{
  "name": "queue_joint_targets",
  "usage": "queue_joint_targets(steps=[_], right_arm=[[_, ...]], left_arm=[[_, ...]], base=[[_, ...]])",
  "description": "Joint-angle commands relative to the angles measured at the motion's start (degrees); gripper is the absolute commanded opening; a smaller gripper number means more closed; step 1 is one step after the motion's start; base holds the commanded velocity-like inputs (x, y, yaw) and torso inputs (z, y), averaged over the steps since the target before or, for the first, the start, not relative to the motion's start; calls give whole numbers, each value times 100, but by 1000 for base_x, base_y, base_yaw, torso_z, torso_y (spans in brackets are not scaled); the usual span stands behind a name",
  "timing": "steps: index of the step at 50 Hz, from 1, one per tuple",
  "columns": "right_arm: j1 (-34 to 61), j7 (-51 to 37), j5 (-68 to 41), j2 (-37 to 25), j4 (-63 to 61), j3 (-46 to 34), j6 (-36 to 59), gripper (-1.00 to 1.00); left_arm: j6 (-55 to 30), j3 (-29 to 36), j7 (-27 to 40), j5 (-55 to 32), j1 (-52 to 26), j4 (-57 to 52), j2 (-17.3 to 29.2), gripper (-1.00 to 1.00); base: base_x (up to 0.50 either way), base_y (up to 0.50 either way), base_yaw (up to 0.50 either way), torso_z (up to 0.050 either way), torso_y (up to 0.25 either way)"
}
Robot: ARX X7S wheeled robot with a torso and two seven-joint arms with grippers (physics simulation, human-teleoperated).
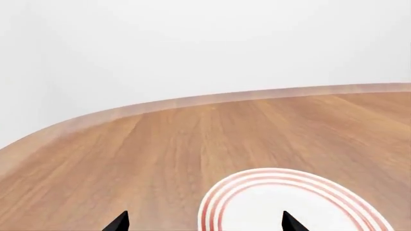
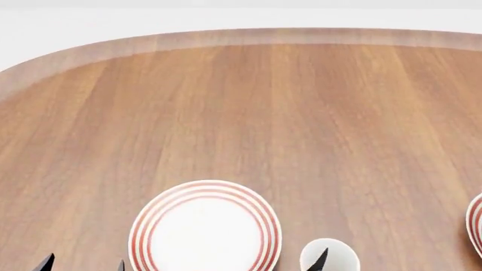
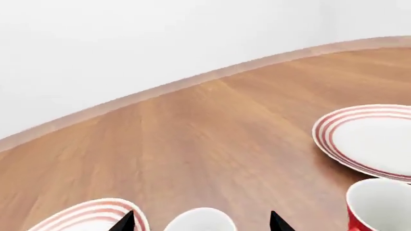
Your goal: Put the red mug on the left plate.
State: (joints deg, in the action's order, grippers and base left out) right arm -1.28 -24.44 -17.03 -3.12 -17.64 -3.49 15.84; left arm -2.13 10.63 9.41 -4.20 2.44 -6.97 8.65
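The red mug [image 3: 378,206] shows only in the right wrist view, cut by the frame edge, with a red wall and white inside, beside the right plate [image 3: 369,137]. It is out of the head view. The left plate [image 2: 205,227], white with red rings, lies near the table's front, and also shows in the left wrist view [image 1: 289,204] and the right wrist view [image 3: 90,215]. My left gripper [image 1: 205,222] is open and empty over that plate's edge. My right gripper [image 3: 201,222] is open and empty, with a plain white mug [image 3: 200,219] between its tips.
The white mug [image 2: 330,257] stands just right of the left plate. The right plate's rim [image 2: 476,221] shows at the head view's right edge. The wooden table [image 2: 249,101] has a rounded far edge, with a white wall behind it.
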Motion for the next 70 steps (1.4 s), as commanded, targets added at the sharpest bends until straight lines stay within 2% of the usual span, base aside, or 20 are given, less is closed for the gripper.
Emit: queue_joint_targets(steps=[1,8,14,30,45,70], right_arm=[[-3,-1342,-822,237,-446,348,440,100],[-173,-1766,-1361,135,-830,325,378,100],[-185,-2073,-1344,119,-866,266,227,100],[29,-2616,-1319,37,-322,320,-255,100],[699,-3218,-1398,84,472,376,-284,100],[1584,-3638,-1670,48,1763,277,-516,100]], left_arm=[[32,53,48,-29,2,20,41,100],[33,94,69,-44,-33,69,55,100],[14,100,80,-86,-30,35,87,100],[-5,140,150,-136,-8,-45,147,100],[-3,198,201,-164,8,-77,195,100],[-8,225,259,-279,15,-136,291,100]], base=[[0,0,0,0,0],[0,0,0,0,0],[0,0,0,0,0],[0,0,0,0,0],[0,0,0,0,0],[0,0,0,0,0]])
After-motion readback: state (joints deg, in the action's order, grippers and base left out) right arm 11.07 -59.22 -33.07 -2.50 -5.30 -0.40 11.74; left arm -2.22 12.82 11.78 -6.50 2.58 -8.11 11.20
